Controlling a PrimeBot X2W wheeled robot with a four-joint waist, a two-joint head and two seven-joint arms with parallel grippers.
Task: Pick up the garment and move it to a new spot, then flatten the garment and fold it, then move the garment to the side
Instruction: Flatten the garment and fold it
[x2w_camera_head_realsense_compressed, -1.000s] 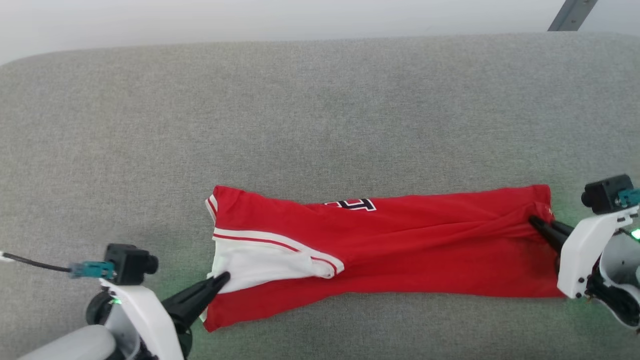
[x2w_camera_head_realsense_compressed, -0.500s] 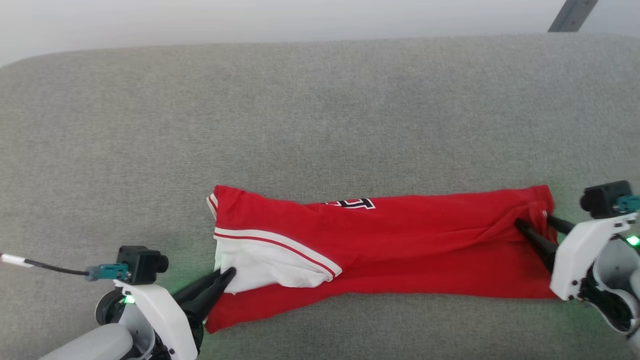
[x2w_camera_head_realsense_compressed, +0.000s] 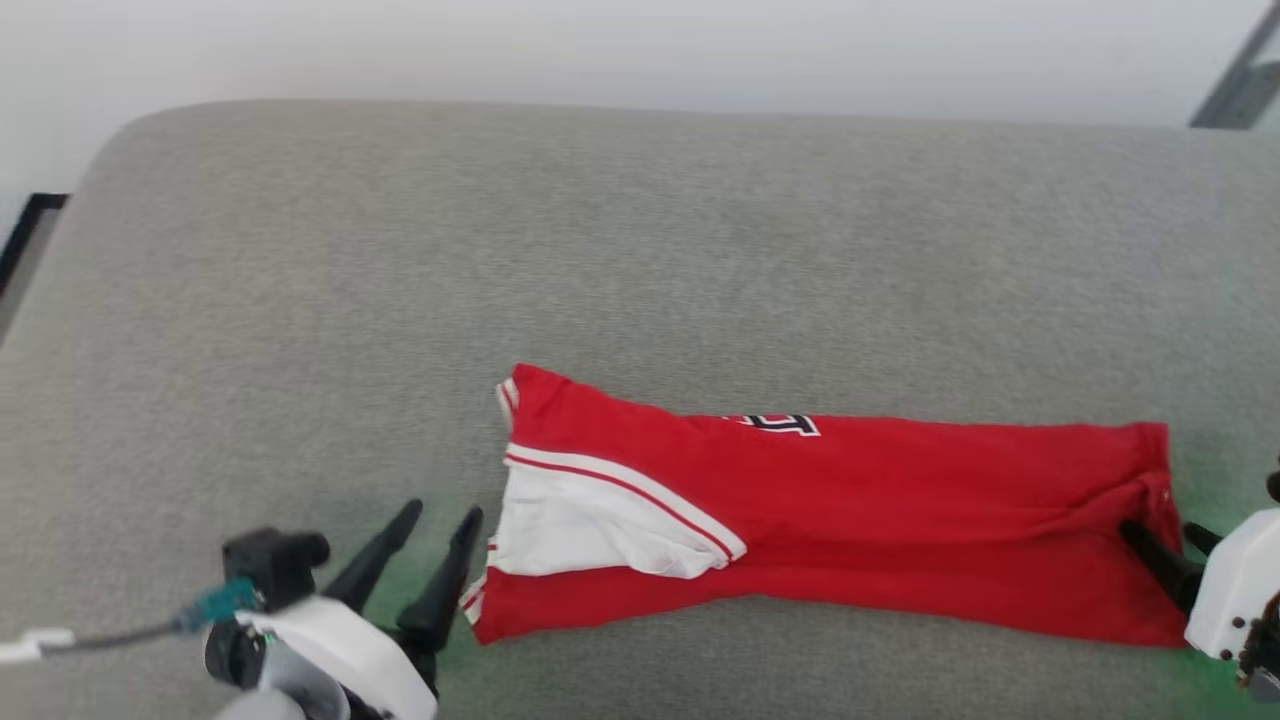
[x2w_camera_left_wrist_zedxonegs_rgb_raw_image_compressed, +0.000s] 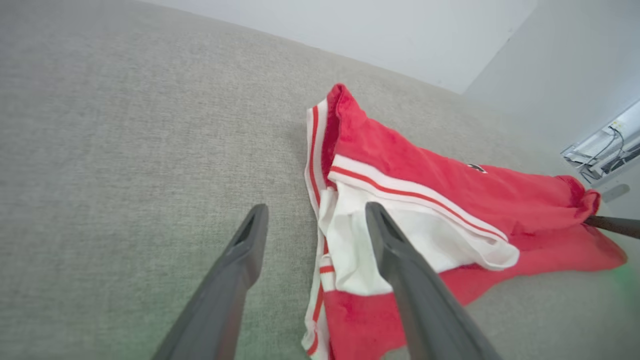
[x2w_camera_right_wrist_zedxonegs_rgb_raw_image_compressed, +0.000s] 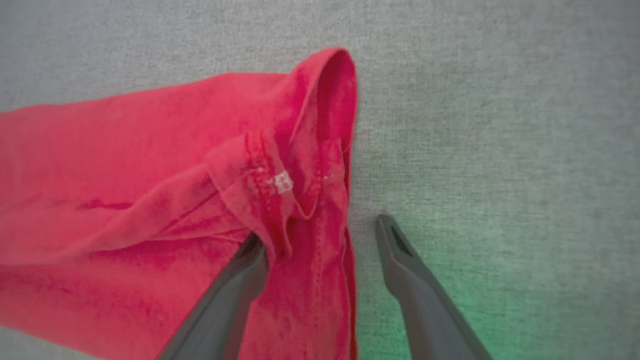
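Upholstery (x2w_camera_head_realsense_compressed: 640, 250) of grey weave spread wide under everything, with a pale wall (x2w_camera_head_realsense_compressed: 600, 40) behind it, a slanted metal strut (x2w_camera_head_realsense_compressed: 1235, 80) at the far right corner and a dark frame edge (x2w_camera_head_realsense_compressed: 20, 240) at the far left. Nothing lay between either gripper and the cloth.

The garment (x2w_camera_head_realsense_compressed: 850, 510) lay on the near half of the surface, folded into 1 long red band running left to right. A white sleeve panel (x2w_camera_head_realsense_compressed: 590, 520) edged in red-and-white stripes sat on top at its left end. A scrap of black lettering (x2w_camera_head_realsense_compressed: 782, 424) showed at the far fold. Its right end was bunched into ridges.

The left gripper (x2w_camera_head_realsense_compressed: 442, 512) stood just off the band's left end, its 2 fingers spread wide and holding nothing. The right gripper (x2w_camera_head_realsense_compressed: 1163, 530) was at the right end, jaws likewise apart. In the right wrist view 1 finger (x2w_camera_right_wrist_zedxonegs_rgb_raw_image_compressed: 235, 290) pressed against a raised fold of the hem and the other (x2w_camera_right_wrist_zedxonegs_rgb_raw_image_compressed: 405, 270) lay over bare upholstery, with the hem edge between them, unclamped.
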